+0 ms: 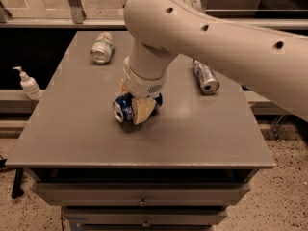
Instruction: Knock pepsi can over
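The pepsi can (124, 108), dark blue with a silver top, lies on its side near the middle of the grey table (86, 138), its top facing front-left. My gripper (135, 101) reaches down over it from the big white arm (202, 32). One tan finger (143, 111) presses the can's near right side and the other finger (123, 86) sits behind it, and the gripper is opening around the can.
A pale silver-green can (102, 47) lies on its side at the back left of the table. A silver-and-blue can (205, 77) lies on its side at the right. A white pump bottle (29, 84) stands on a ledge to the left, off the table.
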`<state>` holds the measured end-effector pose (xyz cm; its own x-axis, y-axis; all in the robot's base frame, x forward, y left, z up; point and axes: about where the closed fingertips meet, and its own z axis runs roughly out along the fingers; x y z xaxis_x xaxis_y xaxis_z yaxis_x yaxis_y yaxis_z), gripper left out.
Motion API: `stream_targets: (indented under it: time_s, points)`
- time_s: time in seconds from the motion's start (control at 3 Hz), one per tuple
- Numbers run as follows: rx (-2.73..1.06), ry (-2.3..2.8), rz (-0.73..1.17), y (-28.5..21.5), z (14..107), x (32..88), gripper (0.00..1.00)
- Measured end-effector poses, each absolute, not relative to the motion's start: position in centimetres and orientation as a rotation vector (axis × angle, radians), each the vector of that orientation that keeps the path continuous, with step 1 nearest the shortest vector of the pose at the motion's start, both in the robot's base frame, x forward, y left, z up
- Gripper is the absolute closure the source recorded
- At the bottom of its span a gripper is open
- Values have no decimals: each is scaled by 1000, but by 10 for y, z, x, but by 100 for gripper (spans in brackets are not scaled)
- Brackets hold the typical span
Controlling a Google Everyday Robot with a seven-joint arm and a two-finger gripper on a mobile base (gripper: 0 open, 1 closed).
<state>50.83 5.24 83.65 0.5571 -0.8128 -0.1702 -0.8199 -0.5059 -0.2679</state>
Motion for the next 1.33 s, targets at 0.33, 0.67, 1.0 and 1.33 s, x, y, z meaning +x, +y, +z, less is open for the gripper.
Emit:
stream_targets:
  time_s: [0.33, 0.67, 1.0, 1.33]
  points:
    - [-2513, 1317, 58, 50, 838, 510, 13]
    - [-2548, 1304, 74, 46, 835, 509, 0]
    - [-2553, 1304, 73, 45, 835, 508, 0]
    - [-2530, 1348, 106, 35, 833, 510, 0]
